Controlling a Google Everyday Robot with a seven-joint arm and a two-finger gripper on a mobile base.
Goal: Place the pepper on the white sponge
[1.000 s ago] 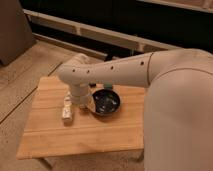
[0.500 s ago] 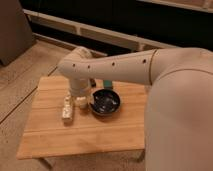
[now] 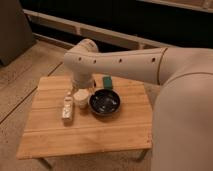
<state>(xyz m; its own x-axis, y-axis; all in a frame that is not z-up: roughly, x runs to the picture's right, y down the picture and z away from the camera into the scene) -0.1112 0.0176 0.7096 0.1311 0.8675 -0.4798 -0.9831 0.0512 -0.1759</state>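
The white sponge (image 3: pixel 67 109) lies lengthwise on the left part of the wooden table (image 3: pixel 85 132), with faint tan marks on it. My gripper (image 3: pixel 69 93) hangs below the big white arm (image 3: pixel 115 62), high above the table near the round beige cup (image 3: pixel 81 97). I cannot make out the red-orange pepper; it is hidden or too small to tell apart. The black bowl (image 3: pixel 104 102) stands right of the cup.
A dark green rectangular block (image 3: pixel 106 81) lies behind the bowl near the table's far edge. The arm's white body (image 3: pixel 185 115) fills the right side of the view. Speckled floor surrounds the table, with a dark wall and rail behind.
The arm's elbow has risen and drawn back from the table, and more of the sponge and cup shows. The sponge, cup and bowl have not moved.
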